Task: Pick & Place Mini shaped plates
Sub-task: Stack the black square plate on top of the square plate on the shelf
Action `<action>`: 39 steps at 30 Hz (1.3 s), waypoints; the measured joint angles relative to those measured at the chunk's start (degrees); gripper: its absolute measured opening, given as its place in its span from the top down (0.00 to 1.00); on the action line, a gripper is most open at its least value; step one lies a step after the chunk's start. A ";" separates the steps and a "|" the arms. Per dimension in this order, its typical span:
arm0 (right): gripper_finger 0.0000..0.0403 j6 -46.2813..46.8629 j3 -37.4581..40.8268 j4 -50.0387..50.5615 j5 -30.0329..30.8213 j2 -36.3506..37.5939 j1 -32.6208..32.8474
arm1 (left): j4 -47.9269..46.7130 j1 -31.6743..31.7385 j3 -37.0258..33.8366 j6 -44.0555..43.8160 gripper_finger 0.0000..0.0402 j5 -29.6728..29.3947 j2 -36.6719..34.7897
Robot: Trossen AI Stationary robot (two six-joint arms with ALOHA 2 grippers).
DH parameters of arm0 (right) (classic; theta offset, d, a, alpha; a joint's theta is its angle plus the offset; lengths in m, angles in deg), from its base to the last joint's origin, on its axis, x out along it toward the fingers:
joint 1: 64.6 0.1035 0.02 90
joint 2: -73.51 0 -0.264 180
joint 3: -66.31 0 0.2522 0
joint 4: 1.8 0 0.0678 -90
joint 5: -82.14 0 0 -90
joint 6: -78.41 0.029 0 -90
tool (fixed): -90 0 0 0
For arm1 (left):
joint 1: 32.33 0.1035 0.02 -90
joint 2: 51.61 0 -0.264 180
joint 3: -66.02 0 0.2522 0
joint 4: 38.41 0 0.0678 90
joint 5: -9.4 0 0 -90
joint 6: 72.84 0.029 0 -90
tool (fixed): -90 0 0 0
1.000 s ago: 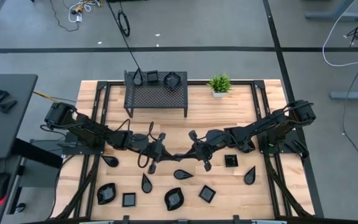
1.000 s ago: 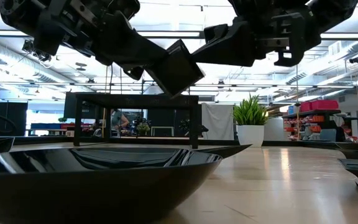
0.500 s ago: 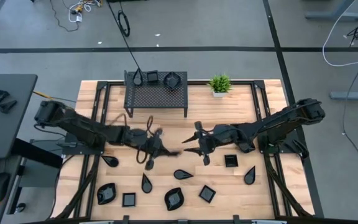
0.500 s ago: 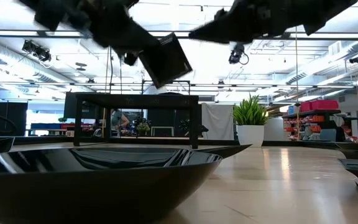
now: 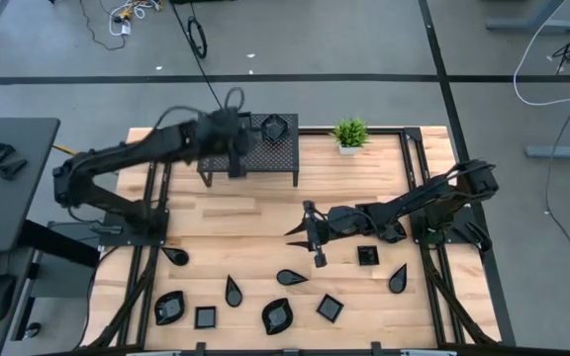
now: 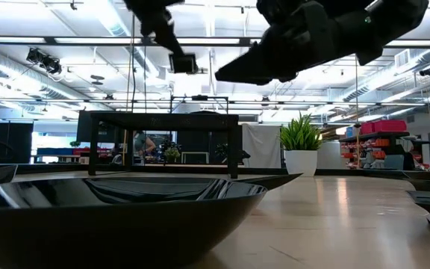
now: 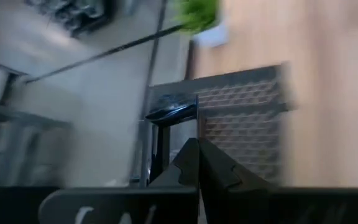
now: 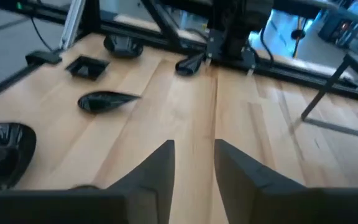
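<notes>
Two grippers work apart: the left gripper (image 5: pixel 236 148), clenched on a square mini plate (image 6: pixel 183 63), hangs over the mesh rack (image 5: pixel 248 153), while the right gripper (image 5: pixel 310 235) stands released and empty above the table (image 5: pixel 255 222), other mini plates (image 5: pixel 277 315) along the near edge.

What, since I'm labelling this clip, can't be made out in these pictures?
High view: left claw smeared by motion above the mesh rack; its square plate unseen there.
Low view: the nearest plate fills the foreground, hiding plates behind it.
Left wrist view: blurred; rack dish shape unclear.
</notes>
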 joint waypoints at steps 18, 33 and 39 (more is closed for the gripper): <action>0.79 0.44 0.00 -1.60 0.00 -0.21 0.76 | 4.20 22.81 -0.06 13.27 1.00 12.94 10.63; 0.79 0.22 0.00 -1.62 0.00 -0.23 0.81 | 3.79 25.28 -0.06 14.42 0.99 17.09 11.86; 0.79 0.22 0.00 -1.68 0.00 -0.23 0.81 | 3.85 25.32 -0.06 12.94 0.97 17.83 11.86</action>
